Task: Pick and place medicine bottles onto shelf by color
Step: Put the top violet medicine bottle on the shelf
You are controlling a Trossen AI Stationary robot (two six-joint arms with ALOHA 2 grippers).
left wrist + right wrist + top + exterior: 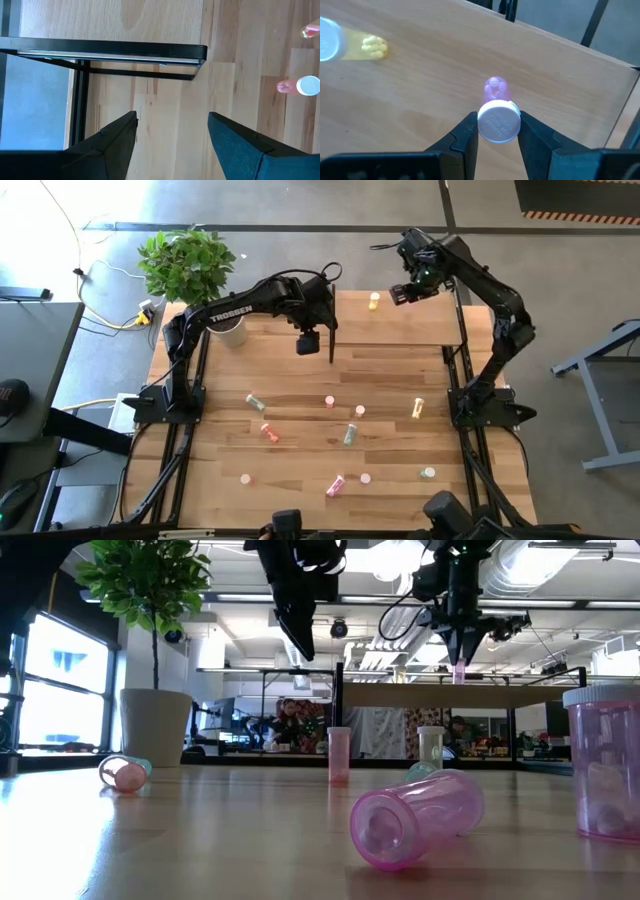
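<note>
1. Nearest the low camera lay a pink bottle [415, 817] on its side on the tabletop [300, 395]; a second pink bottle [605, 762] stood upright just beside it at the picture's edge.
2. From above I counted ten loose bottles on the tabletop, in pink, orange-red, yellow and pale green, plus one yellow bottle [374, 301] standing on the shelf [420, 325].
3. My right gripper [496, 131] hung over the shelf, fingers clamped on the white cap of a pink bottle [496, 107], its base just above or on the shelf; I cannot tell which.
4. My left gripper [172, 145] hovered above the tabletop beside the shelf's black panel [105, 50], fingers spread and empty.
</note>
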